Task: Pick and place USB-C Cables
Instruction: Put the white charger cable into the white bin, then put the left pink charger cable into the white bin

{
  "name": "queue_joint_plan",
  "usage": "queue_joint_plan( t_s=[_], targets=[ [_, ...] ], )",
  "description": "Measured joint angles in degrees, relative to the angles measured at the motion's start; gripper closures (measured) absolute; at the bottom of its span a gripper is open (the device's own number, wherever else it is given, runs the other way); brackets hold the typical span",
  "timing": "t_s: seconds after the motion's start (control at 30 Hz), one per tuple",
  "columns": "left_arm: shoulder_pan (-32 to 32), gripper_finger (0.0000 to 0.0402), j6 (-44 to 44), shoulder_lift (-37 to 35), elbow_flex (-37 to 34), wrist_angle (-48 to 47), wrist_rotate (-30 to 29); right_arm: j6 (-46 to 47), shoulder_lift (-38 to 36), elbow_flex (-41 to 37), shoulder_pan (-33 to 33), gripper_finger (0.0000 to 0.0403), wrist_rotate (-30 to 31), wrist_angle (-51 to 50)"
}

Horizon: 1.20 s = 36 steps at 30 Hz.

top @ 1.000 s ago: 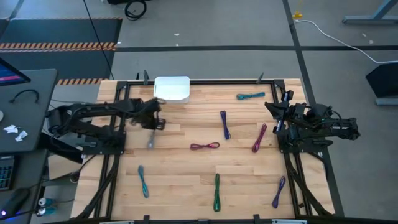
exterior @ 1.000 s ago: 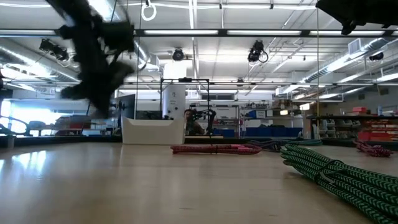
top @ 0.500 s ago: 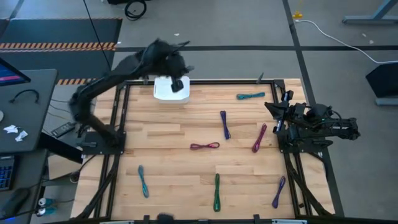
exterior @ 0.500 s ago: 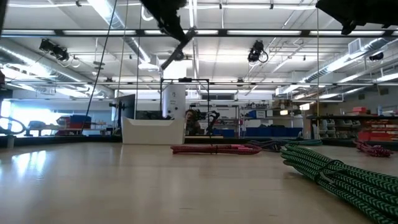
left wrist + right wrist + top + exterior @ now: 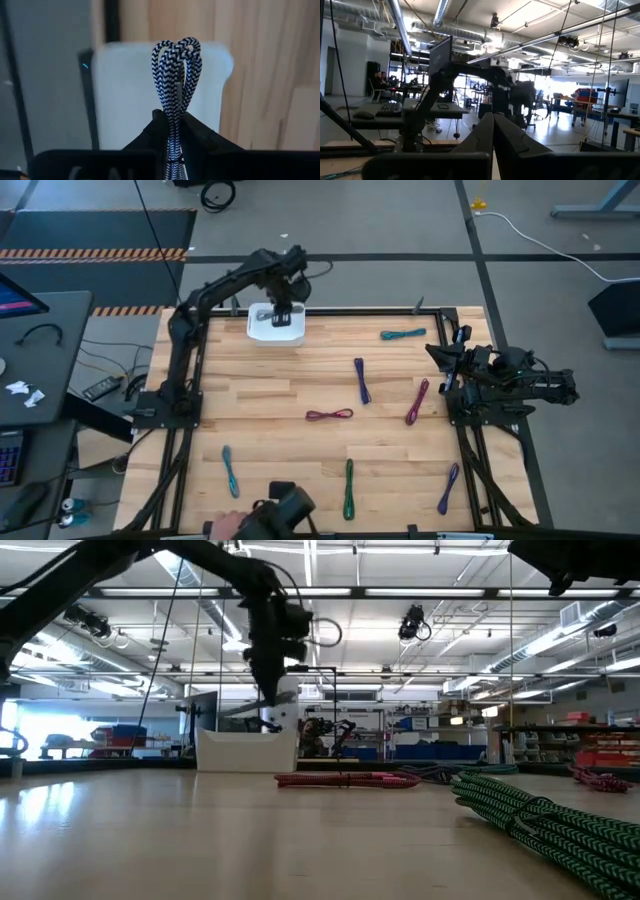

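My left gripper hangs over the white bin at the table's far edge, shut on a black-and-white braided cable bundle. In the low view my left gripper stands just above the bin. Several bundled cables lie flat on the wood: teal, purple, magenta, maroon, blue-teal, green and purple. My right gripper waits shut at the table's right edge. My left gripper pinches the braided cable bundle between its two fingers, a little below its looped end. The loops stick out past the fingertips. The fingers point down over the bin, and the bundle is lifted clear of the table.
A person's hand with a dark object shows at the table's near edge. A black frame runs round the table. The green cable lies close before the low camera, the maroon one farther back.
My left arm has carried the braided cable from low over the table's left part, up and toward the far edge, and now holds it lower, over the white bin. A person's hand has come in at the near edge.
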Motion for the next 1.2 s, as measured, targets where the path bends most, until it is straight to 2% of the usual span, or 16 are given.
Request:
queue_joint_plan(
  t_s=[0.2,0.4,0.5,0.63,0.83,0.93,1.2],
  targets=[
    [0.49,0.0368,3.13,0.05,-7.59,3.96,-3.36,0.02,0.01,0.02,0.00,0.0389,0.00,0.00],
    [0.38,0.0356,4.34,0.05,-15.38,14.59,-3.93,0.00,-0.01,0.02,0.00,0.0389,0.00,0.02],
    [0.11,0.0355,4.68,0.05,-18.36,20.19,-6.41,0.00,-0.01,0.02,0.00,0.0389,0.00,0.02],
    [0.06,0.0353,4.86,0.05,-20.99,25.62,-11.11,0.01,0.01,0.02,0.00,0.0389,0.00,0.02],
    [0.11,0.0347,4.38,0.05,-21.17,26.83,-11.88,0.01,0.00,0.02,0.00,0.0389,0.00,0.01],
    [0.05,0.0326,4.01,0.05,-21.17,27.16,-14.64,0.00,0.00,0.02,-0.01,0.0389,0.00,0.00],
    [-0.38,0.0234,1.61,-1.71,-20.65,25.10,-20.44,0.02,0.01,0.02,0.00,0.0389,0.00,0.01]
  ],
)
